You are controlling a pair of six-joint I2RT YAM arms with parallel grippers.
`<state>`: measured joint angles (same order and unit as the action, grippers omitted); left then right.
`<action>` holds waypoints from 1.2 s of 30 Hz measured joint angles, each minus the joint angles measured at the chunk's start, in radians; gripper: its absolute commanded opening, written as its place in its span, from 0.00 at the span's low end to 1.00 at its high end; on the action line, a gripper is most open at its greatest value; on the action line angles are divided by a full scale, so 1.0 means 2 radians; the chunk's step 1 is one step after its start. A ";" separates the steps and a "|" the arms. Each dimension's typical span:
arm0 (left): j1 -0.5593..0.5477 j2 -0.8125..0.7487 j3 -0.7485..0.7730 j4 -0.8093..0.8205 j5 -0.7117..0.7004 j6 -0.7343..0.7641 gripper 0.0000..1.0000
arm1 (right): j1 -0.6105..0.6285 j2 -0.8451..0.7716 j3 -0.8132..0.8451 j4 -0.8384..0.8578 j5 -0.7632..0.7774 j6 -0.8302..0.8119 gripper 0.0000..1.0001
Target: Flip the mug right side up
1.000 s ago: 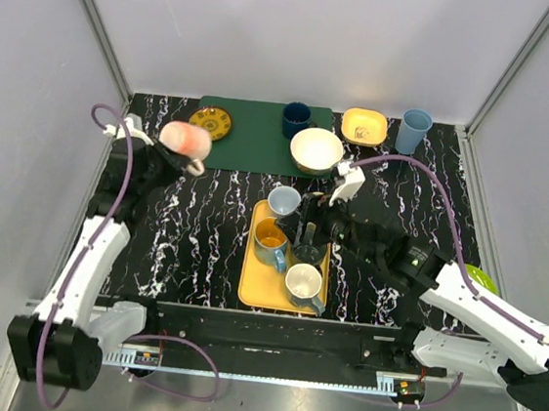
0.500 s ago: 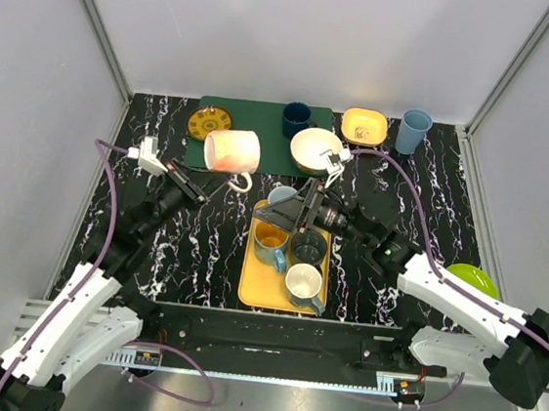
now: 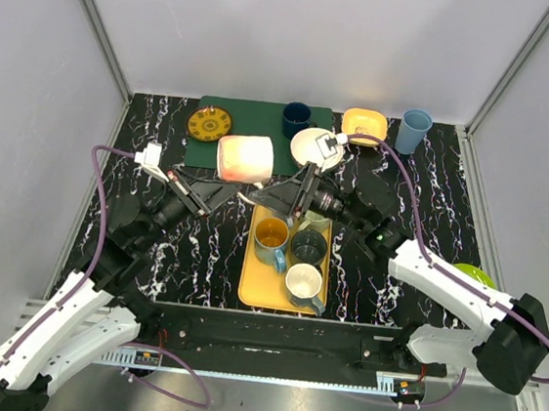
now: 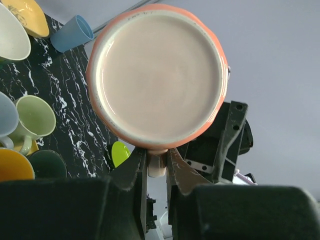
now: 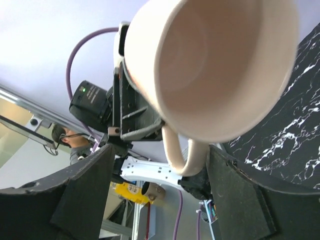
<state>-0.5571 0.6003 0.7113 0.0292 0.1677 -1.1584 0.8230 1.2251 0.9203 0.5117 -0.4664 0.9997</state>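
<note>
Left wrist view: left claw (image 4: 156, 161) is pinching the peach mug (image 4: 157, 80) by its handle, aloft.
Its base is facing that camera and its mouth is pointing right, the mug lying sideways in the air above the worktop (image 3: 201, 247), just beyond the yellow tray's (image 3: 247, 281) far-left corner; the right claw (image 5: 162, 155) is gaping wide at the mouth, fingers spread either side of the handle.

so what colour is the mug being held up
The mug is salmon orange with a cream base; left wrist view.
</note>
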 measured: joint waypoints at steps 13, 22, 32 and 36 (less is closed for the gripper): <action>-0.020 -0.002 0.000 0.002 -0.024 -0.001 0.00 | -0.025 0.057 0.044 0.002 -0.057 0.000 0.44; -0.026 0.002 0.000 0.022 -0.030 0.003 0.00 | -0.037 0.077 0.058 0.022 -0.097 0.024 0.00; -0.033 -0.010 0.000 0.000 -0.032 0.016 0.52 | -0.040 0.061 0.062 -0.027 -0.105 -0.010 0.00; -0.037 -0.038 0.000 -0.048 -0.053 0.040 0.63 | -0.039 0.015 0.083 -0.179 -0.084 -0.095 0.00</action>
<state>-0.6304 0.5236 0.7120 -0.0662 0.0612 -1.0775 0.7441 1.2552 1.0855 0.1543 -0.6346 0.8101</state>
